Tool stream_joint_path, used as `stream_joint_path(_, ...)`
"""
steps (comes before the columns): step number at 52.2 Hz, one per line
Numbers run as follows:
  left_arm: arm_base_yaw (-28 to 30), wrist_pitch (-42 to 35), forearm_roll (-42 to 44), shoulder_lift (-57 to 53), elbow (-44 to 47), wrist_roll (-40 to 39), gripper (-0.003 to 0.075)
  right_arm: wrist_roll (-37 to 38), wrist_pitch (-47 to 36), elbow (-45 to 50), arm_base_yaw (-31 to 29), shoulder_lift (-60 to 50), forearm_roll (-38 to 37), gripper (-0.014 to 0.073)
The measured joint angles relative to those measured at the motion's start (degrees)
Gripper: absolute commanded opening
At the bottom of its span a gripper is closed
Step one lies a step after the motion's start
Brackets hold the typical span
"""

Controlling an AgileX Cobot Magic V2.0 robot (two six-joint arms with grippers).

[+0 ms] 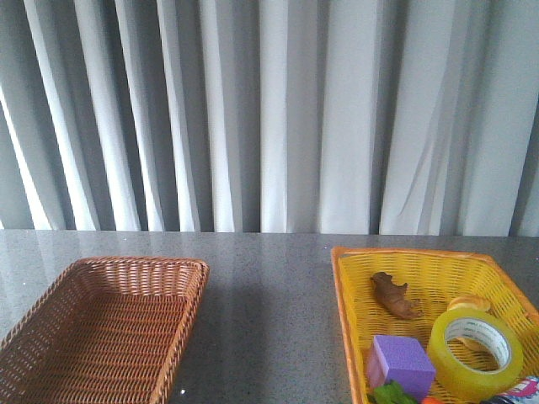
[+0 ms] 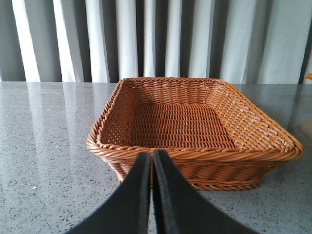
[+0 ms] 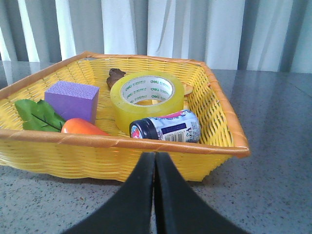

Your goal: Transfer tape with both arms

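The tape point(image 1: 474, 352) point(image 3: 146, 100) is a wide translucent yellow roll with a white printed core. It lies flat in the yellow basket point(image 1: 352, 324) point(image 3: 222, 117) on the table's right. My right gripper point(image 3: 155, 157) hangs shut and empty just outside that basket's near rim, short of the roll. On the left, my left gripper point(image 2: 152, 155) is shut and empty in front of the brown wicker basket point(image 1: 187, 324) point(image 2: 253, 127), which holds nothing. Neither arm shows in the front view.
Around the tape in the yellow basket are a purple cube point(image 1: 400, 364) point(image 3: 71, 100), a brown toy animal point(image 1: 396, 296), a green leaf point(image 3: 36, 115), an orange fruit point(image 3: 82, 127) and a small printed jar point(image 3: 165, 127) on its side. Grey curtains hang behind the speckled table point(image 1: 269, 295).
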Motion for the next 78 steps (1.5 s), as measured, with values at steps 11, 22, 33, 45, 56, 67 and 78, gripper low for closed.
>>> stream_joint_path(11,0.0,0.0,0.0,0.0,0.0,0.0,-0.0006,0.0,0.0,0.0,0.0,0.0,0.0,-0.0008)
stream_joint_path(22,0.0,0.0,0.0,0.0,0.0,0.0,-0.0006,0.0,0.0,0.0,0.0,0.0,0.0,-0.0008)
stream_joint_path(33,0.0,-7.0,4.2,0.0,0.0,2.3,-0.0006,0.3,-6.2,0.1,0.0,0.0,0.3,-0.0008)
stream_joint_path(45,0.0,-17.1,5.0,0.0,-4.8,0.2,-0.0006,7.5,-27.1,-8.3,0.0,0.7,-4.1,-0.0008)
stream_joint_path(56,0.0,-22.4,4.6,9.8,-22.3,-1.3,-0.0006,25.5,-25.8,-26.9,0.0,13.0,-20.6,-0.0008)
stream_joint_path(67,-1.4,-11.0,5.9,29.4,-42.4,0.9,-0.0006,49.3,-16.5,-42.9,0.0,32.4,-43.4,-0.0008)
stream_joint_path(78,-4.2,2.4,5.9,44.8,-52.2,1.8,-0.0006,63.8,-9.5,-47.6,3.1,46.4,-58.4,-0.0008)
